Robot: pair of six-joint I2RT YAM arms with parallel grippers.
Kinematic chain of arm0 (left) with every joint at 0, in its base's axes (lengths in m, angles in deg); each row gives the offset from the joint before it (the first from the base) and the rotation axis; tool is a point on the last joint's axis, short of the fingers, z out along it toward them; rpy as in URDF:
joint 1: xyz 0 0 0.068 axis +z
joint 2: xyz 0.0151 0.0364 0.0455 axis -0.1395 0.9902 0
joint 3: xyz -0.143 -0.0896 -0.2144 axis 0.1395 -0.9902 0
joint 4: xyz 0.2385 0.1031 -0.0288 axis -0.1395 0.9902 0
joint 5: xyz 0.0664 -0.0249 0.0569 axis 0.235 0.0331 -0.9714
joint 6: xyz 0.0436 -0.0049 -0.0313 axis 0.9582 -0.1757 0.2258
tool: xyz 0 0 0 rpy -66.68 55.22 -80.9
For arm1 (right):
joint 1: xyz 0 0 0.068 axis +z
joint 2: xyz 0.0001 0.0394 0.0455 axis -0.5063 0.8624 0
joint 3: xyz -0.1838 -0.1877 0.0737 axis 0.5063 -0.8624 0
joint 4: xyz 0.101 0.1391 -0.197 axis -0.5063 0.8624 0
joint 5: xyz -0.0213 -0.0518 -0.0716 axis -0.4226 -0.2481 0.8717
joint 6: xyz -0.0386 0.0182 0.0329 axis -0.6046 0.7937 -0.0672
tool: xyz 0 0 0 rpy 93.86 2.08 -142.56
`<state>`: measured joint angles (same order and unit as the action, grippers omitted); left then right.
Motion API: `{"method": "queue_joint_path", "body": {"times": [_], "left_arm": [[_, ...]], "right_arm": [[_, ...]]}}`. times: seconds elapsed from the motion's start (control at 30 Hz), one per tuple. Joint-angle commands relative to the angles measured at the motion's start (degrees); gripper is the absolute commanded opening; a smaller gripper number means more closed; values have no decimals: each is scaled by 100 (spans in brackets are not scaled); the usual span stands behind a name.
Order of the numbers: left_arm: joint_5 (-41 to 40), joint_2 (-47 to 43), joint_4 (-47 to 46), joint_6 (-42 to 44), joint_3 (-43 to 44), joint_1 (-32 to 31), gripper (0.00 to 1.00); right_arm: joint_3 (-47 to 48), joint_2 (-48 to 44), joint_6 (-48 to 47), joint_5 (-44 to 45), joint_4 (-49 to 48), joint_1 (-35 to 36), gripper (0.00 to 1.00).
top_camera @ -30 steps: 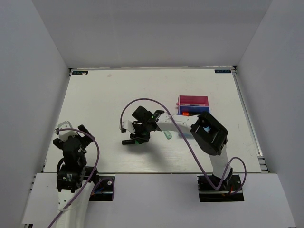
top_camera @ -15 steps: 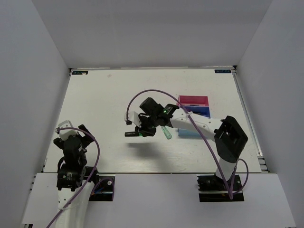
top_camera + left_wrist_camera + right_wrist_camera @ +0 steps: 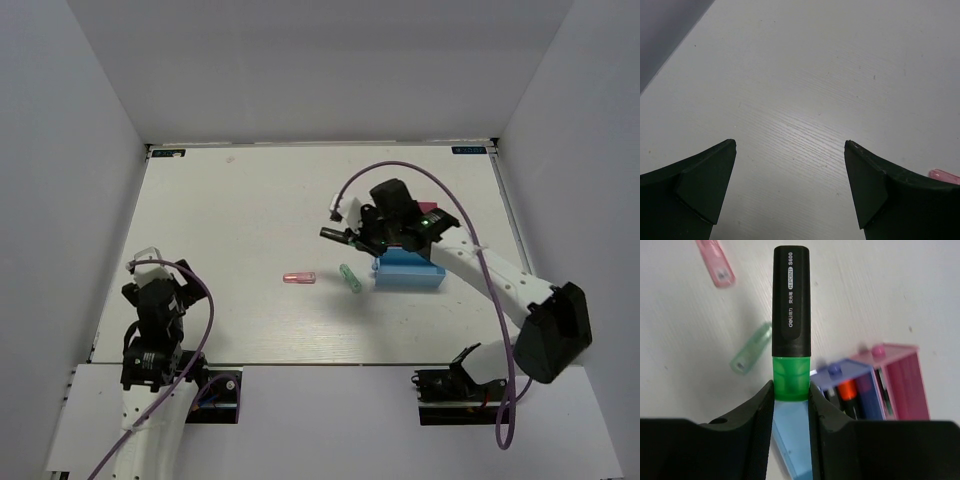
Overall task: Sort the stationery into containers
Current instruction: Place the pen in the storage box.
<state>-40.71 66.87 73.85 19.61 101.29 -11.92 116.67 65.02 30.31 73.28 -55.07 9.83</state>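
My right gripper (image 3: 360, 237) (image 3: 790, 391) is shut on a green-bodied marker with a black cap (image 3: 791, 300), which it holds in the air just left of the trays. The dark cap sticks out to the left in the top view (image 3: 335, 233). The dark blue tray (image 3: 840, 374) holds an orange-black marker (image 3: 849, 391), and the magenta tray (image 3: 905, 385) (image 3: 432, 209) holds thin dark pens. A pink marker (image 3: 299, 278) (image 3: 715, 262) and a pale green marker (image 3: 349, 278) (image 3: 751, 354) lie on the table. My left gripper (image 3: 152, 265) (image 3: 790, 146) is open and empty.
The white table (image 3: 230, 220) is walled on three sides. The right arm's purple cable (image 3: 400, 168) arcs above the trays. The pink marker's end shows at the right edge of the left wrist view (image 3: 943, 175).
My right gripper has lifted the green-black marker from the table's middle and carried it right to the trays. The pink marker now lies uncovered. The left gripper shifted slightly.
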Motion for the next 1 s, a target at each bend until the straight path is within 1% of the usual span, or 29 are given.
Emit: {"method": "queue_joint_path", "body": {"times": [0.0, 0.07, 0.1, 0.13, 0.17, 0.2, 0.3, 0.4, 0.53, 0.77, 0.8, 0.83, 0.93, 0.97], "left_arm": [[345, 122, -123, 60, -16, 30, 100], [441, 175, -149, 60, -24, 30, 100], [468, 175, -167, 69, -24, 30, 100], [512, 201, -158, 60, -16, 30, 100], [538, 219, -158, 60, -33, 21, 100], [573, 210, -175, 78, -24, 21, 100], [696, 324, -184, 78, -16, 30, 100], [801, 368, -184, 87, -7, 30, 100], [863, 403, -211, 113, -15, 21, 100], [881, 403, -211, 122, -33, 21, 100], [916, 403, -219, 122, -24, 30, 100], [916, 429, -193, 130, -24, 30, 100], [977, 447, -228, 139, -16, 30, 100], [995, 456, -246, 139, -24, 21, 100]], "right_arm": [[-491, -616, -292, 330, 65, -498, 0], [-825, -950, -600, 453, 5, -676, 0], [-914, -1012, -749, 514, -13, -937, 0], [-1132, -1152, -872, 541, -14, -1044, 0], [-1195, -1197, -969, 576, -101, -1124, 0], [-1257, -1232, -1005, 620, -110, -1394, 0], [-1433, -1346, -1233, 690, -215, -1730, 0], [-1591, -1382, -1514, 551, -260, -2178, 0], [-1539, -1268, -1962, 209, -216, -2582, 0], [-1257, -873, -2753, -680, 126, -2961, 0], [-1249, -820, -3050, -767, 179, -2988, 0], [-1231, -776, -3122, -873, 180, -3014, 0], [-1038, -556, -3299, -909, 241, -3049, 0], [-881, -521, -3360, -918, 276, -3084, 3]]}}
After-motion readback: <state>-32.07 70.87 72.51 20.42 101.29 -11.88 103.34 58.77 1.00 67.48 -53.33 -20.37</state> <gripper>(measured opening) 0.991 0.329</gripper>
